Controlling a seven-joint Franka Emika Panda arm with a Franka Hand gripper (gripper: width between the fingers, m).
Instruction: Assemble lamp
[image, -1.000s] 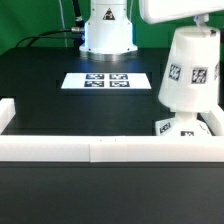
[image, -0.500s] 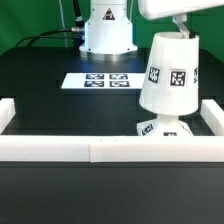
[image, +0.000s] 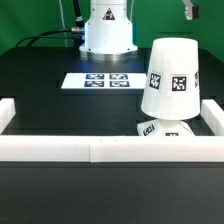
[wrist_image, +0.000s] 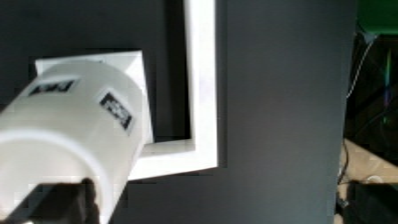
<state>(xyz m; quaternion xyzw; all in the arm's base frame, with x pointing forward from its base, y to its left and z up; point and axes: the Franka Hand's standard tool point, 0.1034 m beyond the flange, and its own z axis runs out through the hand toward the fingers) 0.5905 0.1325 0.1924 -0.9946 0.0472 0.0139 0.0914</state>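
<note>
The white cone-shaped shade stands narrow end up, slightly tilted, over the flat square base at the exterior view's right. The bulb is hidden beneath the shade. Only a dark tip of my gripper shows at the top edge, well above the shade and apart from it. In the wrist view the shade lies off to one side. My gripper is open and empty, its fingers spread wide with bare black table between them.
A white rail runs along the front, with side pieces at both ends; it also shows in the wrist view. The marker board lies mid-table. The arm's white pedestal stands at the back.
The shade has moved toward the exterior view's left and come down over the base. The gripper has let go of it and risen nearly out of view.
</note>
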